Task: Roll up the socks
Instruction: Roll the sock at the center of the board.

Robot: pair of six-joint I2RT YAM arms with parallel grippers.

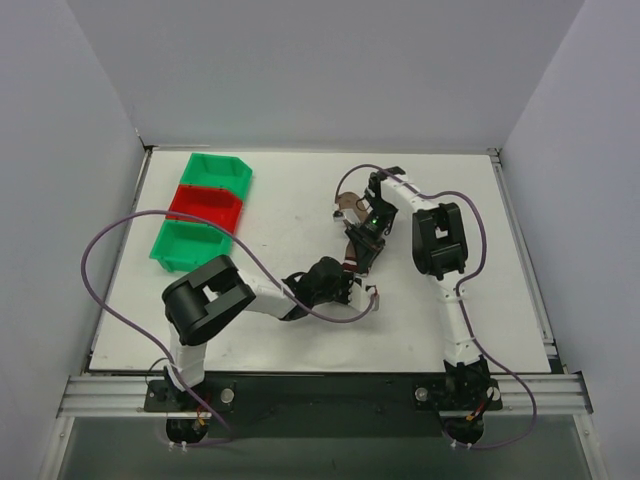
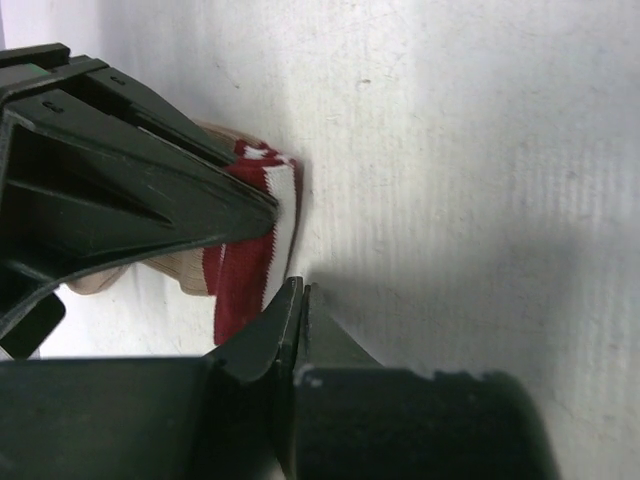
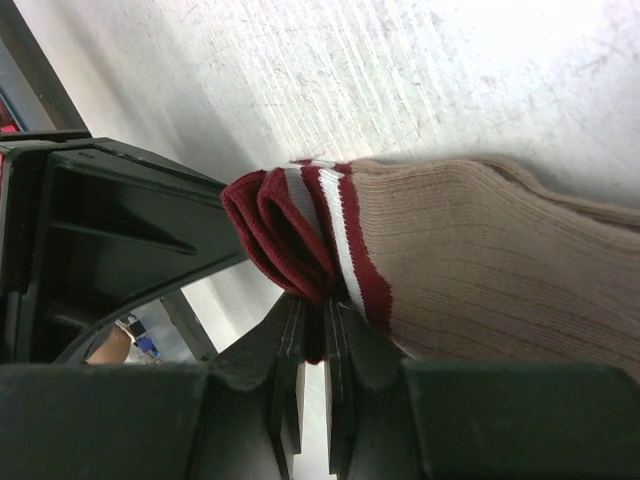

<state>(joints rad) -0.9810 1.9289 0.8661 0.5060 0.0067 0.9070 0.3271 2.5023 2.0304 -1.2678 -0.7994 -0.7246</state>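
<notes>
Nearest, the left gripper [image 2: 300, 292] has its jaws pressed together, nothing visible in the slit, with the maroon cuff [image 2: 245, 270] of the socks [image 3: 480, 250] just beside its tips. Just beyond, the right gripper [image 3: 312, 312] is clamped on that folded cuff. The tan foot lies on the table [image 3: 420, 70] farther back.

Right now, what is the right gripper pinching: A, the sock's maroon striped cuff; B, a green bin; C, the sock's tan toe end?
A: the right wrist view shows the right gripper shut on the sock at its maroon cuff, just beside the white stripes.
</notes>
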